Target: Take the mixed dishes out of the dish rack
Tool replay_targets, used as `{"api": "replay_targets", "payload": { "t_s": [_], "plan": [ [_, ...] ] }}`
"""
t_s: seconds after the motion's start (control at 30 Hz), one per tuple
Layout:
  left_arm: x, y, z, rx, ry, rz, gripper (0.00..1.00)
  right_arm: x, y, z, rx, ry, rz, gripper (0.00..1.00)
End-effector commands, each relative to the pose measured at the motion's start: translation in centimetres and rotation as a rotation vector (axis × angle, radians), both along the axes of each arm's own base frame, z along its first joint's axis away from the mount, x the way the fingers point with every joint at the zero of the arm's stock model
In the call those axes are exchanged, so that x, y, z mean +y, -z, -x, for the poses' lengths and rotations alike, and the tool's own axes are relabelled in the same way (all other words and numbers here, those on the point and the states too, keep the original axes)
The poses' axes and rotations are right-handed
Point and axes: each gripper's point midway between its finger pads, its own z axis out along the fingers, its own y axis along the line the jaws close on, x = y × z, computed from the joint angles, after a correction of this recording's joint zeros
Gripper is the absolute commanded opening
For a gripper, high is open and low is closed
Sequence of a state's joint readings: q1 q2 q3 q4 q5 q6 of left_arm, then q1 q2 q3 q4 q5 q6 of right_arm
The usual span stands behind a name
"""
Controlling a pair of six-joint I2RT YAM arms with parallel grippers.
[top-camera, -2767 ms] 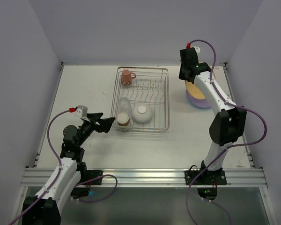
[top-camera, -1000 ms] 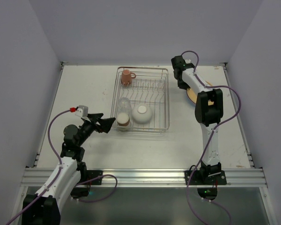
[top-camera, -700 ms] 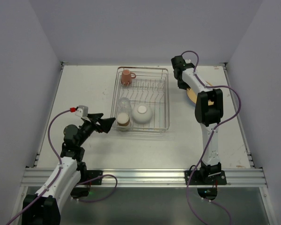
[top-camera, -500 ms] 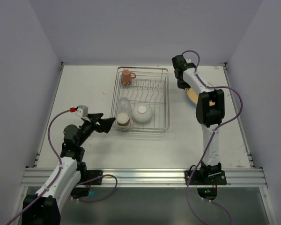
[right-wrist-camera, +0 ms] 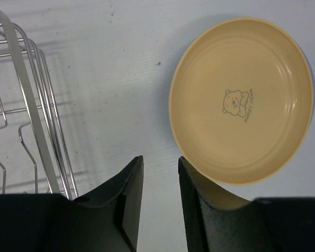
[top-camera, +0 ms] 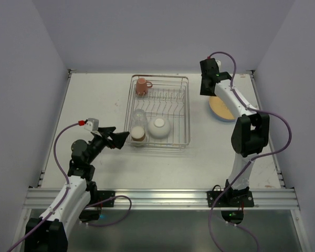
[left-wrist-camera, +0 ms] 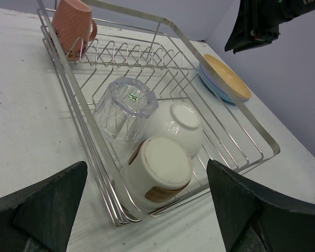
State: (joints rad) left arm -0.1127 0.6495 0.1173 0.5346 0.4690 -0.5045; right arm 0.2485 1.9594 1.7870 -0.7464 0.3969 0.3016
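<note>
The right claw [right-wrist-camera: 158, 160] hangs released over the table [right-wrist-camera: 110, 63], its two dark fingers [right-wrist-camera: 123, 194] a narrow gap apart with nothing between them. The yellow-orange plate [right-wrist-camera: 241, 100] lies face up just above and right of the fingertips in the right wrist frame, apart from them, with a small bear drawing at its middle. That view gives only a thin blue rim at the plate's right edge, while the left wrist view shows the stack from the side at upper right, the blue plate [left-wrist-camera: 227, 98] at the bottom. The left claw [left-wrist-camera: 147, 168] is spread wide and holds nothing (its fingers fill the lower corners of its own frame). The small white cup with a brown patch [left-wrist-camera: 157, 170] lies straight ahead of it, base toward the camera, in the near corner of the dish rack [top-camera: 170, 100]. Close against the cup are the clear glass [left-wrist-camera: 126, 102], mouth down and tilted, and the white bowl [left-wrist-camera: 176, 123], upside down. The salmon-pink mug [left-wrist-camera: 71, 23] sits mouth down at the far corner, upper left of that frame. The rack's wire wall stands between the left claw and the cup, and in the top view the right arm [top-camera: 233, 97] crosses over the plates' right edge
</note>
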Motion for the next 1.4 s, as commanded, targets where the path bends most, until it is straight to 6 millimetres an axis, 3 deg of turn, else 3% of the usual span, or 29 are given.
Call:
{"api": "replay_targets", "payload": {
  "t_s": [0.0, 0.03, 0.1, 0.27, 0.33, 0.53, 0.6, 0.93, 1.13, 1.2, 1.23, 1.3, 1.33, 1.37],
  "plan": [
    [-0.1, -0.7, 0.0, -0.037, 0.009, -0.008, 1.00, 1.4, -1.8, 0.4, -0.079, -0.035, -0.084, 0.37],
    [-0.1, -0.6, 0.0, -0.034, 0.007, -0.008, 1.00, 1.5, -2.7, 0.6, -0.103, -0.040, -0.100, 0.40],
    [0.0, -0.5, -0.1, -0.029, 0.001, -0.010, 1.00, 2.0, -2.3, 1.1, -0.107, -0.062, -0.134, 0.41],
    [0.2, -0.6, -0.3, -0.027, -0.016, -0.016, 1.00, 3.8, -4.0, 2.9, -0.173, -0.151, -0.239, 0.68],
    [0.5, -0.4, -0.5, -0.013, -0.034, -0.019, 1.00, 5.1, -4.9, 3.0, -0.216, -0.207, -0.298, 0.75],
    [0.6, -0.1, -0.8, 0.039, -0.045, -0.011, 1.00, 6.0, -6.5, 4.5, -0.266, -0.258, -0.349, 0.98],
    [0.5, 0.1, -0.9, 0.059, -0.045, -0.007, 1.00, 6.2, -7.4, 4.9, -0.285, -0.272, -0.360, 0.99],
    [0.6, -3.8, -1.2, 0.023, -0.052, -0.002, 1.00, 7.7, -10.0, 6.5, -0.357, -0.360, -0.436, 0.99],
    [1.5, -5.8, -2.9, 0.060, -0.180, -0.078, 1.00, 8.2, -10.1, 6.7, -0.352, -0.391, -0.447, 0.99],
    [0.4, -5.8, -2.8, 0.094, -0.172, -0.086, 1.00, 8.2, -10.0, 6.7, -0.349, -0.397, -0.446, 0.99],
    [0.4, -7.5, -3.3, 0.075, -0.203, -0.083, 1.00, 8.2, -9.9, 6.8, -0.346, -0.397, -0.445, 0.99],
    [-1.2, -6.8, -3.5, 0.144, -0.182, -0.112, 1.00, 8.2, -10.0, 6.8, -0.348, -0.400, -0.445, 0.99],
    [-1.6, -8.7, -4.0, 0.126, -0.186, -0.105, 1.00, 8.3, -9.9, 6.7, -0.347, -0.401, -0.445, 0.99],
    [-2.4, -7.0, -4.1, 0.199, -0.164, -0.149, 1.00, 8.3, -9.9, 6.7, -0.347, -0.402, -0.444, 0.99]
  ]
}}
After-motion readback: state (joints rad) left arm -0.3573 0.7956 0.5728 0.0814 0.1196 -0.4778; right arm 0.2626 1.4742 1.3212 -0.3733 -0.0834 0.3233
